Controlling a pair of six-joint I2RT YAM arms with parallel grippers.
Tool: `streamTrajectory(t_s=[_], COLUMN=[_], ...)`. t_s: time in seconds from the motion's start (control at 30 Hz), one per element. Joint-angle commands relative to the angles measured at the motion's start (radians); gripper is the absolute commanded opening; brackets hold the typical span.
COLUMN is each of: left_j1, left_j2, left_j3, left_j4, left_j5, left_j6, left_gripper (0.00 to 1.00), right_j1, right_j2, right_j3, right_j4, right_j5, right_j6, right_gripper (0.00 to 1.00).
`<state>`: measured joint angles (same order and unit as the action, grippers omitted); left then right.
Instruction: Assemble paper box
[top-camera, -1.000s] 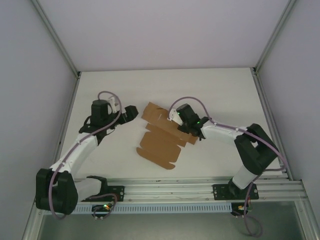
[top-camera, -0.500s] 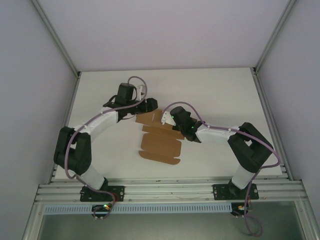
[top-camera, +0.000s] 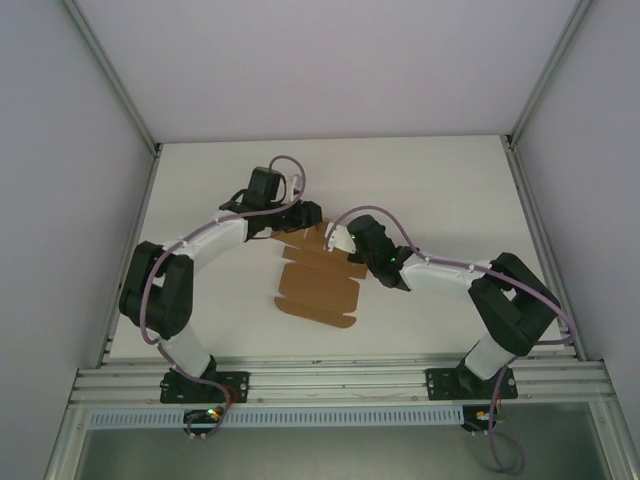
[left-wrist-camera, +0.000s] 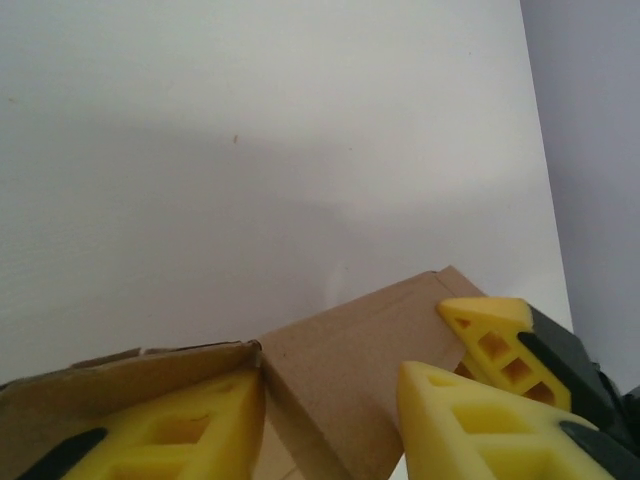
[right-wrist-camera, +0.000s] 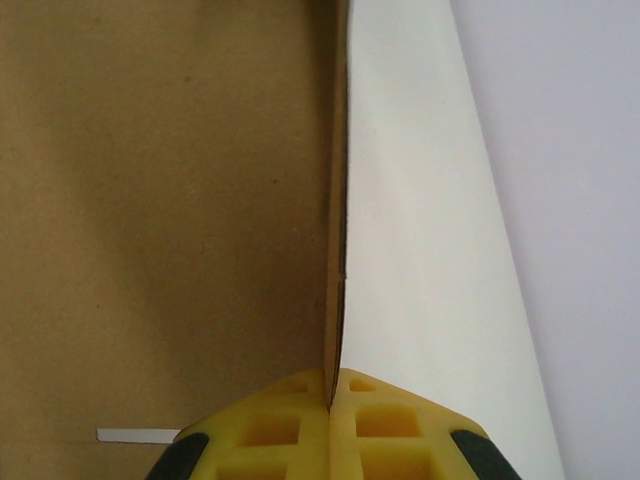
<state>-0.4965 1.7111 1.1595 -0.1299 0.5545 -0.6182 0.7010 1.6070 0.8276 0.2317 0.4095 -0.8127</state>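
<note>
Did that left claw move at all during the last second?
Yes. The left gripper has moved right and slightly farther back, away from the left edge of the table, and now sits at the far corner of the paper box.

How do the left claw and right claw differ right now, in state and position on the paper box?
The left claw is open, fingers spread with cardboard between them; the right claw is shut, pinching a thin edge of the paper box. From above, the left claw is at the box's far left corner, the right claw at its right side. Both have yellow fingers.
</note>
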Motion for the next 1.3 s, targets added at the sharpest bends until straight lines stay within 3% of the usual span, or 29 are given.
streamTrajectory(t_s=[0.0,0.13,0.3,0.37,0.5,0.6,0.87,1.27], left_j1=[-0.013,-0.022,-0.020,-0.015,0.010,0.055,0.194,0.203], left_j2=[0.023,0.025,-0.008,-0.043,-0.154,-0.244,-0.360,-0.227], left_j3=[0.034,0.044,0.021,0.003,-0.072,-0.155,-0.397,-0.478], left_j4=[0.030,0.013,0.002,-0.010,-0.042,-0.088,-0.067,0.313], left_j5=[0.017,-0.001,-0.027,-0.042,-0.112,-0.177,-0.242,-0.057], left_j6=[-0.024,-0.023,-0.007,0.010,0.052,0.070,0.115,0.099], left_gripper=[0.30,0.20,0.27,0.37,0.67,1.00,1.00,0.98], right_j1=[0.021,0.022,0.020,0.014,-0.007,-0.021,-0.071,-0.095], right_j2=[-0.030,-0.029,-0.043,-0.045,-0.058,-0.080,-0.153,-0.196], right_j3=[-0.008,-0.013,-0.024,-0.027,-0.039,-0.054,-0.094,-0.102], right_j4=[0.045,0.057,0.066,0.064,0.066,0.066,0.048,0.028], right_j5=[-0.061,-0.035,-0.004,0.014,0.040,0.039,-0.044,-0.167], right_j6=[-0.019,-0.028,-0.018,-0.005,0.017,0.037,0.132,0.196], right_gripper=[0.00,0.00,0.00,0.00,0.00,0.00,0.00,0.00])
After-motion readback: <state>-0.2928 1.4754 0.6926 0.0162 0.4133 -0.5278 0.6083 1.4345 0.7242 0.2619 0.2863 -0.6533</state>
